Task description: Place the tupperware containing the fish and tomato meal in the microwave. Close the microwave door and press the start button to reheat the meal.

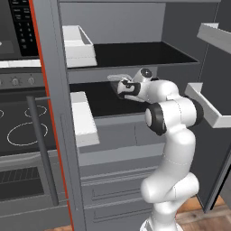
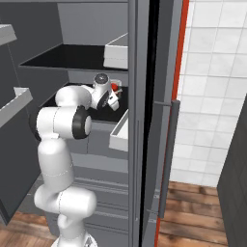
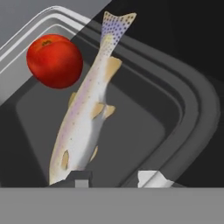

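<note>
- The tool [image 3: 111, 178] is closed to a narrow gap on the near rim of the tupperware [image 3: 192, 109]: one fingertip [image 3: 78, 178] sits inside the tray and the other sits on the rim.
- Inside the tupperware lie a whole fish [image 3: 87, 118] and a red tomato [image 3: 54, 61]. The fish stretches from the tool end to the far rim, its spotted tail resting over that rim. The tomato sits in the far corner, just beside the tail half of the fish.
- In the left base view the tupperware [image 1: 116, 78] rests on the middle shelf [image 1: 103, 101] of the open fridge, with the tool [image 1: 121, 86] at it and the arm [image 1: 173, 135] bent in from below.
- In the right base view the tomato [image 2: 114, 87] shows as a red spot just past the wrist, on the same shelf.
- A white bin [image 1: 77, 45] is mounted on the inside of the open fridge door, and another white bin [image 1: 83, 118] sits below and nearer, at the front left of the fridge.
- The red-edged fridge door [image 2: 161, 120] stands open beside the shelves.
- To the far side of that door from the tupperware is the stove [image 1: 22, 126], and above it a black keypad [image 1: 25, 27].
</note>
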Controlling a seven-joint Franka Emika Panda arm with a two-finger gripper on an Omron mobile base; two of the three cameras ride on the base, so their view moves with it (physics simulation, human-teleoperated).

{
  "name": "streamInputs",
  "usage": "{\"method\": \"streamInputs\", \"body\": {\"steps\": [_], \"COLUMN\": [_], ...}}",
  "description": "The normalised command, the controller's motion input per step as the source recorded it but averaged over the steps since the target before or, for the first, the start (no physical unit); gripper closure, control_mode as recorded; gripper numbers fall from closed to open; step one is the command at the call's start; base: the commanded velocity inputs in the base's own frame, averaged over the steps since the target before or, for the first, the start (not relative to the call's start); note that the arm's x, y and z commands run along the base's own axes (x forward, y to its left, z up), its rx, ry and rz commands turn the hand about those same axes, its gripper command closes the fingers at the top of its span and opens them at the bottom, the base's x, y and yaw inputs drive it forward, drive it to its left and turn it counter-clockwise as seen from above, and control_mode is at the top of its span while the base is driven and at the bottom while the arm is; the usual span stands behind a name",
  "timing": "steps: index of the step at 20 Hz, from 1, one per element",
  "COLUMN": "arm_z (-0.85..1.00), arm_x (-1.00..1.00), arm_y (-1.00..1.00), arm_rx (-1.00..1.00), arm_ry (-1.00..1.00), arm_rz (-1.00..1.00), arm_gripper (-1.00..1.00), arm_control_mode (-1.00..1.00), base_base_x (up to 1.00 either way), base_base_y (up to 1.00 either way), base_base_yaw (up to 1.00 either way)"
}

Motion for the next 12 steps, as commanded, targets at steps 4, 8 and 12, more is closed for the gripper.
{"method": "streamInputs", "body": {"steps": [4, 8, 12], "arm_z": [0.00, 0.00, 0.00], "arm_x": [-0.12, -0.56, -0.90], "arm_y": [0.00, 0.00, 0.00], "arm_rx": [0.00, 0.00, 0.00], "arm_ry": [0.01, 0.01, 0.00], "arm_rz": [0.00, 0.00, 0.00], "arm_gripper": [1.00, 1.00, 1.00], "arm_control_mode": [-1.00, -1.00, -1.00], "base_base_x": [0.00, 0.00, 0.00], "base_base_y": [0.00, 0.00, 0.00], "base_base_yaw": [0.00, 0.00, 0.00]}}
